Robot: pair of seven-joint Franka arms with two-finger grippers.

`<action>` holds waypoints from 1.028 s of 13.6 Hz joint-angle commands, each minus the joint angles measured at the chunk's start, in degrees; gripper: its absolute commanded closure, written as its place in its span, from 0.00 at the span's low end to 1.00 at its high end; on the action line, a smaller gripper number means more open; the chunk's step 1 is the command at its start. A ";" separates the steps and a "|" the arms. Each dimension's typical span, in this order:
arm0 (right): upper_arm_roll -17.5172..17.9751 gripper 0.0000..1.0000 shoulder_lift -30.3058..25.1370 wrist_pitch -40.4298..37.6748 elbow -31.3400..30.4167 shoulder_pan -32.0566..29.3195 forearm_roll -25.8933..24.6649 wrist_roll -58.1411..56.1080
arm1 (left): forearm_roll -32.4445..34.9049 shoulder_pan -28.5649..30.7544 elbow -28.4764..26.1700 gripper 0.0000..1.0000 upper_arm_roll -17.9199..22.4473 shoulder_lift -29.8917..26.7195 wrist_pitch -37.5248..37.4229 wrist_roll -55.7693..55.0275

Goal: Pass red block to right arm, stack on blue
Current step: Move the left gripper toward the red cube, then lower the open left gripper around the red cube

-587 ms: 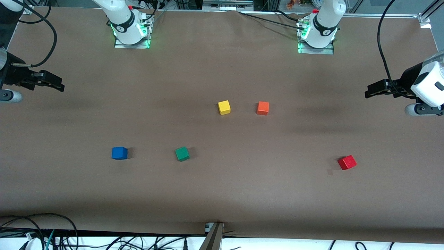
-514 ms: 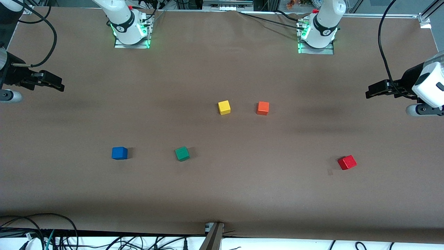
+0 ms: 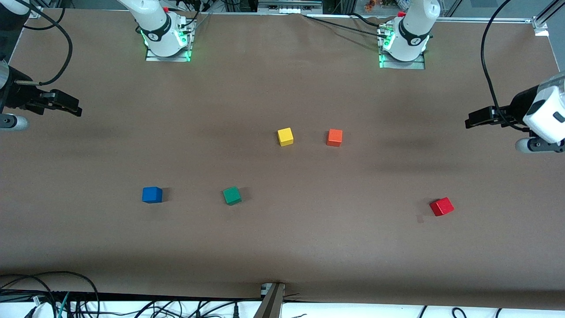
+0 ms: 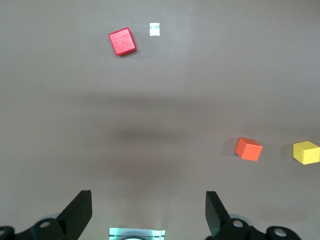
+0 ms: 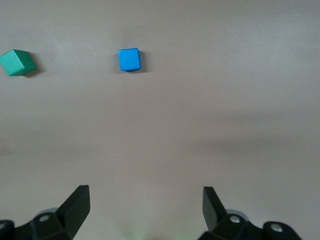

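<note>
The red block (image 3: 442,206) lies on the brown table toward the left arm's end; it also shows in the left wrist view (image 4: 122,41). The blue block (image 3: 152,194) lies toward the right arm's end and shows in the right wrist view (image 5: 129,59). My left gripper (image 3: 468,121) hangs open and empty in the air over the table's edge at its own end, apart from the red block; its jaws stand wide in the left wrist view (image 4: 148,200). My right gripper (image 3: 77,110) is open and empty over its end of the table, as the right wrist view (image 5: 146,197) shows.
A green block (image 3: 231,195) lies beside the blue one, toward the middle. A yellow block (image 3: 285,136) and an orange block (image 3: 334,137) lie mid-table, farther from the front camera. A small pale mark (image 3: 420,219) is on the table by the red block.
My left gripper has shifted slightly, lower in the front view. The right arm and all the blocks have not moved.
</note>
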 commanded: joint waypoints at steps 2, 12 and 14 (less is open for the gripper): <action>-0.08 0.00 -0.13 -0.13 0.44 -0.10 0.35 -0.01 | 2.35 2.02 2.91 0.00 0.66 7.24 5.58 0.92; -0.08 0.00 -0.13 -0.13 0.44 -0.10 0.35 0.08 | 2.54 4.75 0.72 0.00 0.66 25.80 28.96 -5.91; -0.08 0.00 -0.13 -0.13 0.36 -0.10 0.35 0.08 | 2.45 4.31 -0.95 0.00 0.57 27.47 33.18 -8.38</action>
